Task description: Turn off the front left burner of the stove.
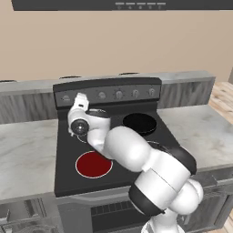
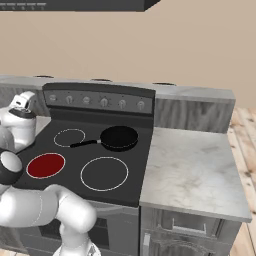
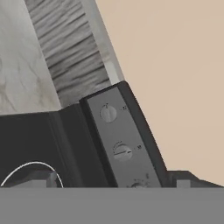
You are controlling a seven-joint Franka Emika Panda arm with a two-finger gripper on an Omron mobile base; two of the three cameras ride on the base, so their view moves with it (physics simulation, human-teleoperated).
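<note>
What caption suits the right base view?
Black frying pan sits on black glass-top stove; round red front left burner glows.

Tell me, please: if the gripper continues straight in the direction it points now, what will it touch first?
Most likely the stove's raised back panel, near its left end, where two grey knobs sit ahead of the open gripper. Which knob it would reach first is unclear, since depth is hard to judge.

Both base views overlook the stove [image 1: 109,136]; hand view close on knobs [image 3: 108,113].
</note>
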